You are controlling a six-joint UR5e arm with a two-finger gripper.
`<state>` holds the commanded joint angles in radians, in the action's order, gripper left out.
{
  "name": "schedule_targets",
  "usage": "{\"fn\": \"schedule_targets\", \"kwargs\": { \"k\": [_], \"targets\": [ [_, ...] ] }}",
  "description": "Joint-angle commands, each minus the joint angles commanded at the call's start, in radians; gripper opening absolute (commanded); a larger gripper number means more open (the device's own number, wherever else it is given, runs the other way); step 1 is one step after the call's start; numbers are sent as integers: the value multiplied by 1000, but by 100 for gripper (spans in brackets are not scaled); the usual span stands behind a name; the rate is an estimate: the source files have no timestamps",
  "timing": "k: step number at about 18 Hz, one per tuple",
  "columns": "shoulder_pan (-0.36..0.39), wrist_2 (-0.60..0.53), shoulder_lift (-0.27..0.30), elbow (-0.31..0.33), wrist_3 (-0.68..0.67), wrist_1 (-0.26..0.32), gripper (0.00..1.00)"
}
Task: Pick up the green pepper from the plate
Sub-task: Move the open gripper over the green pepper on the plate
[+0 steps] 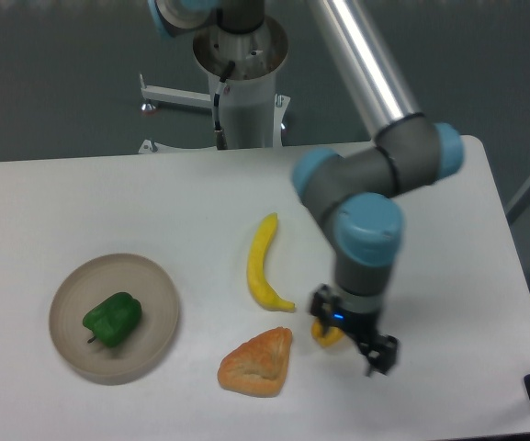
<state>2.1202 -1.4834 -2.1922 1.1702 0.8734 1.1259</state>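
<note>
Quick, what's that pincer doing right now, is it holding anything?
Pincer: holding nothing, but whether it is open or closed cannot be told. It hangs over the yellow pepper, far from the green pepper on the plate.

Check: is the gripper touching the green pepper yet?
Apart. The fixed camera shows the gripper well above the table, right of centre, while the green pepper lies on the plate at left, bare table and a pastry between.

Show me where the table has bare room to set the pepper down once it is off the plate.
Bare table runs between the plate and the banana, and along the far edge. Crowded: the banana, bread, yellow pepper and gripper cluster front-centre. The green pepper lies on the plate.
</note>
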Motion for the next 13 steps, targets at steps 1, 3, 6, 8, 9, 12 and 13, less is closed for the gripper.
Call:
{"fn": "schedule_targets", "kwargs": {
  "k": [1,3,6,8,9,12,13],
  "targets": [
    [-20,2,12,20,-60,-3,100],
    [-60,5,28,48,-173,-5,100],
    [-103,43,42,74,-315,-9,100],
    [-127,75,49,95,-372,-11,100],
    [-140,83,52,109,-382,-12,100],
    [-169,89,71,158,-415,-46,100],
    [-175,91,71,170,-454,-79,100]
  ]
}}
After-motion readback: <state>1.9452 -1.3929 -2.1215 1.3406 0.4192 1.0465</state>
